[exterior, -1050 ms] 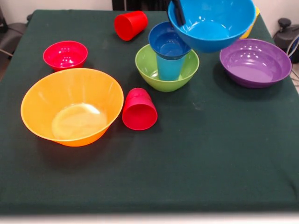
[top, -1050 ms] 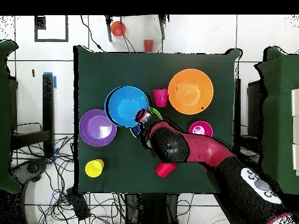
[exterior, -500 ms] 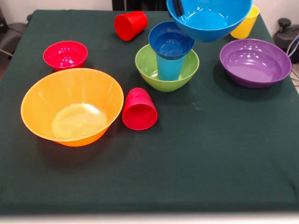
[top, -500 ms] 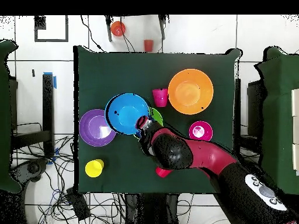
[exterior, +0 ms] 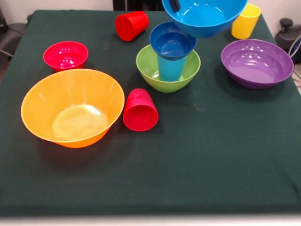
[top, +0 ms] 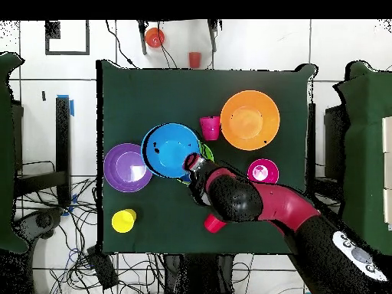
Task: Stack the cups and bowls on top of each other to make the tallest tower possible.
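1. We hold the medium blue bowl (exterior: 204,16) in the air, our fingers (exterior: 175,5) clamped on its rim, one dark tip showing inside the wall in the front view.
2. Just below and beside our fingers stands the tower (exterior: 170,59): a green bowl (exterior: 150,70) on the worktop (exterior: 211,155), a light blue cup (exterior: 170,68) upright inside it, and a small dark blue bowl (exterior: 172,41) seated on the cup's mouth.
3. The held bowl hangs mostly off to one side of the tower, its near edge overlapping the small bowl; in the overhead view it hides part of the green bowl (top: 205,151).
4. Well away from our fingers lie the orange bowl (exterior: 70,108), a small red bowl (exterior: 66,55), two red cups on their sides (exterior: 139,110) (exterior: 131,25), a purple bowl (exterior: 257,62) and an upright yellow cup (exterior: 245,20).
5. We judge the main risk to be top-heaviness: a wide bowl on a small bowl on a narrow cup could tip if set off-centre.
6. Since we grip only one edge, the bowl may hang tilted, so its low side could strike the small bowl and knock the cup over.
7. Letting go too high could make it bounce or slide off.
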Controlling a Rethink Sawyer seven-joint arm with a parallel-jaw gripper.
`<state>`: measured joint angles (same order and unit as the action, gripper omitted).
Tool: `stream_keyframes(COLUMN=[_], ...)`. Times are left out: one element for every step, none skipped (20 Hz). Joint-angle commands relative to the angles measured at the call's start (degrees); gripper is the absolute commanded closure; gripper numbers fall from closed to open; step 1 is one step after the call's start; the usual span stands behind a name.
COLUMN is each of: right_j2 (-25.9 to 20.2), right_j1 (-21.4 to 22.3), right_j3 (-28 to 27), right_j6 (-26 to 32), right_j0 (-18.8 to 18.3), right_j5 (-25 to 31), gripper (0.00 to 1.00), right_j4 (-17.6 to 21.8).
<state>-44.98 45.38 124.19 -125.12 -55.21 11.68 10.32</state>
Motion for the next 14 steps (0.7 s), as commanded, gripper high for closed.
stream_keyframes(right_j2=[-3.07, -3.24, -3.31, -3.57, -3.72, -3.63, -3.58, -3.32, -3.33, -3.35, -3.31, -2.99, -2.82, -2.42], right_j1=[0.09, 0.29, 0.31, 0.25, 0.21, 0.09, 0.15, 0.11, 0.12, 0.12, 0.13, 0.11, 0.10, 0.10], right_j3=[1.28, 1.08, 1.03, 1.04, 1.01, 1.04, 1.03, 0.86, 0.85, 0.93, 0.90, 0.70, 0.61, 0.68], right_j6=[3.40, 3.44, 3.30, 3.15, 3.05, 2.81, 2.65, 2.52, 2.47, 2.36, 2.30, 2.25, 2.18, 2.01], right_j0=[-0.08, -0.13, -0.08, -0.08, -0.07, 0.14, 0.24, 0.52, 0.57, 0.67, 0.75, 1.02, 1.19, 1.54], right_j5=[6.17, 6.27, 6.27, 6.10, 6.02, 5.77, 5.78, 5.72, 5.69, 5.51, 5.47, 5.44, 5.34, 5.04], gripper=[1.00, 1.00, 1.00, 1.00, 1.00, 1.00, 1.00, 1.00, 1.00, 1.00, 1.00, 1.00, 1.00, 1.00], right_j4=[2.92, 2.93, 2.94, 2.96, 2.99, 3.10, 3.08, 3.17, 3.17, 3.24, 3.27, 3.39, 3.47, 3.70])
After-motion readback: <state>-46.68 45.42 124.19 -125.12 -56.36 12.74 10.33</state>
